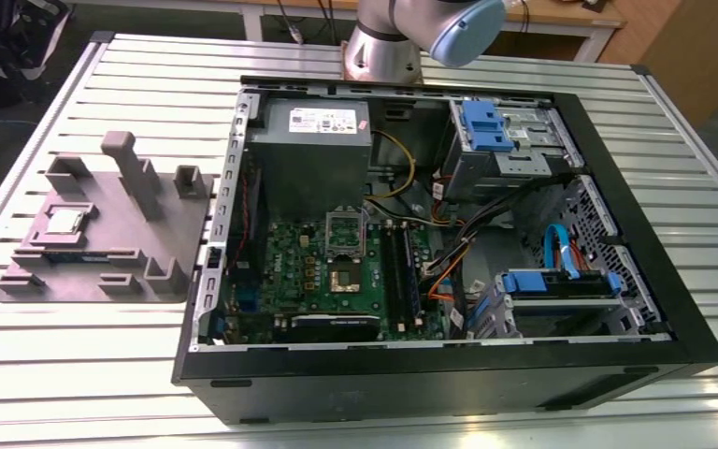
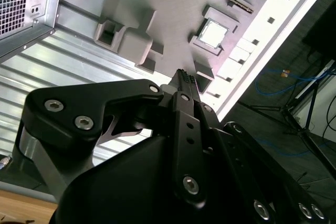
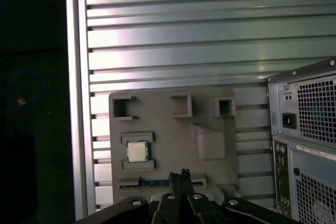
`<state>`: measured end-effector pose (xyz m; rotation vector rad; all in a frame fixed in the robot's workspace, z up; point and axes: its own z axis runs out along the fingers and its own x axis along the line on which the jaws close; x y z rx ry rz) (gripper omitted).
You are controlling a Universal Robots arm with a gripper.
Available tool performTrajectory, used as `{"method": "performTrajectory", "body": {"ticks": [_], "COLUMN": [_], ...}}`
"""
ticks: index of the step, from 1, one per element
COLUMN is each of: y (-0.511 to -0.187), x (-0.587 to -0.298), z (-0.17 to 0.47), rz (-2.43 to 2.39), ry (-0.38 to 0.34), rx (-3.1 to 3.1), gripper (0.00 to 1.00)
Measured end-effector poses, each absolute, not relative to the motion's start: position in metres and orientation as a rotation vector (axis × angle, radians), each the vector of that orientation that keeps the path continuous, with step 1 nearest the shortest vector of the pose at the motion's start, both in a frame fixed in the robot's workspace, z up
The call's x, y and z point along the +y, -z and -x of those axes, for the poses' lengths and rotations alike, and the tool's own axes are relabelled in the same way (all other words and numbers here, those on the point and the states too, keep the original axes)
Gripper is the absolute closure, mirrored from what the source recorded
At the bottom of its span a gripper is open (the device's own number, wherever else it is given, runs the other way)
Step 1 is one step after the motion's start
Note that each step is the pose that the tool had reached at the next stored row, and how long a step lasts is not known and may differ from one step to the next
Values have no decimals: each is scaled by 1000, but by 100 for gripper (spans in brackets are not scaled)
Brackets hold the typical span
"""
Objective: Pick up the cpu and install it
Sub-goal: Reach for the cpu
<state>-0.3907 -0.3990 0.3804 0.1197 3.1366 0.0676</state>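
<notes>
As the claw hangs above the grey tray, well apart from it, I see in the first wrist view that its two fingers are pressed together, with nothing between them. The cpu lies flat in a shallow seat of the tray, on the tray's side away from the computer case.

I judge the cpu to be light, thin and stiff. Its smooth metal top can slip, and its underside is probably delicate. I would therefore take it by two opposite edges, the ones not bordered by the tray's small blocks, and squeeze only gently.

Some things I cannot see. The underside of the cpu is hidden, and I cannot make out any corner mark for its orientation. The socket sits inside the case beside the tray, and its frame is open. The claw's own body covers one edge of the tray.
</notes>
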Motion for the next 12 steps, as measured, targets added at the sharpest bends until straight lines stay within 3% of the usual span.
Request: {"method": "performTrajectory", "body": {"ticks": [12], "y": [-380], "x": [-399], "z": [394], "rz": [-120], "ry": [-68], "rx": [3137], "gripper": [90]}}
